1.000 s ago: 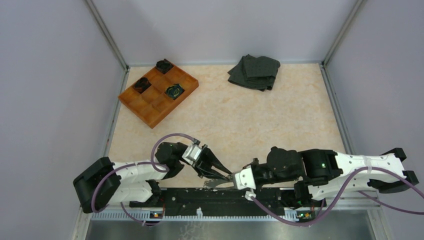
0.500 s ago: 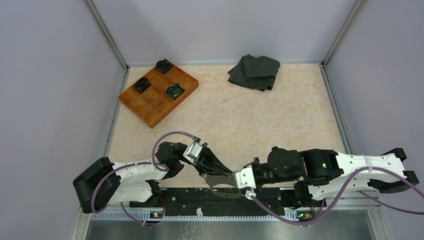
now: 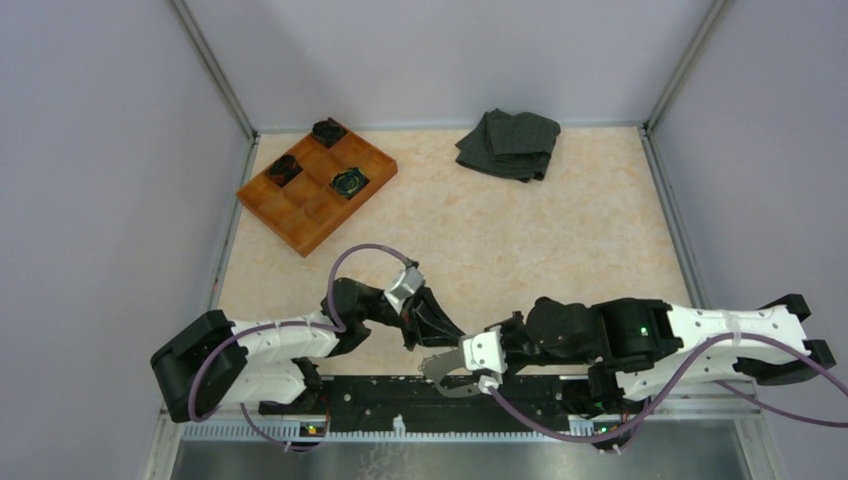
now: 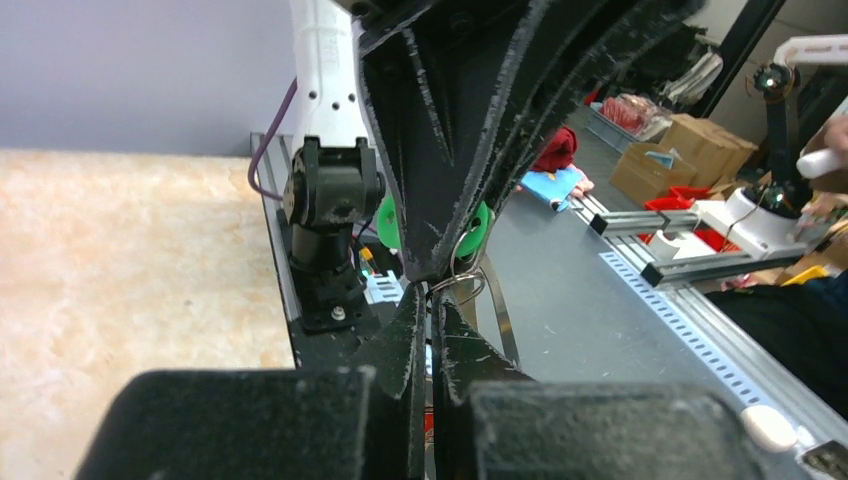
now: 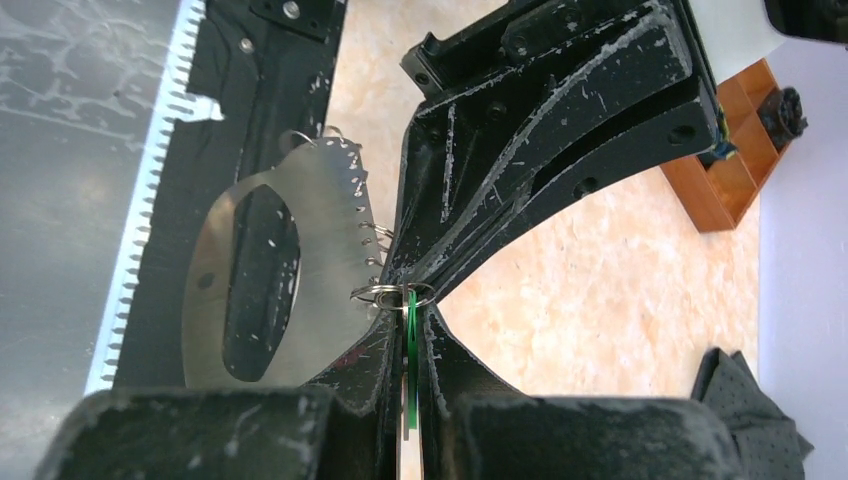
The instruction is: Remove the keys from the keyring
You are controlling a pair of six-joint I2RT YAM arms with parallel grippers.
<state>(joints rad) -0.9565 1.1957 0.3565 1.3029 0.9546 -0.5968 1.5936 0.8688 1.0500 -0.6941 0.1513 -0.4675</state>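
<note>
Both grippers meet tip to tip at the table's near edge

Left gripper (image 4: 430, 310) is pinched closed on the keyring (image 5: 390, 293). Right gripper (image 5: 405, 310) is clamped on a thin green piece (image 5: 410, 350), edge-on, ring at its tips. This is over the black base rail (image 3: 400, 395), with the metal ledge just beyond. Open table (image 3: 520, 240) lies ahead, with walls left, right and far. Several small wire rings hang on one flat silver key (image 5: 325, 270) holder with a holed edge and an oval cutout. One orange tray (image 3: 290, 232) far left holds three black round objects (image 3: 350, 181). One dark cloth (image 3: 510, 143) lies far back.
</note>
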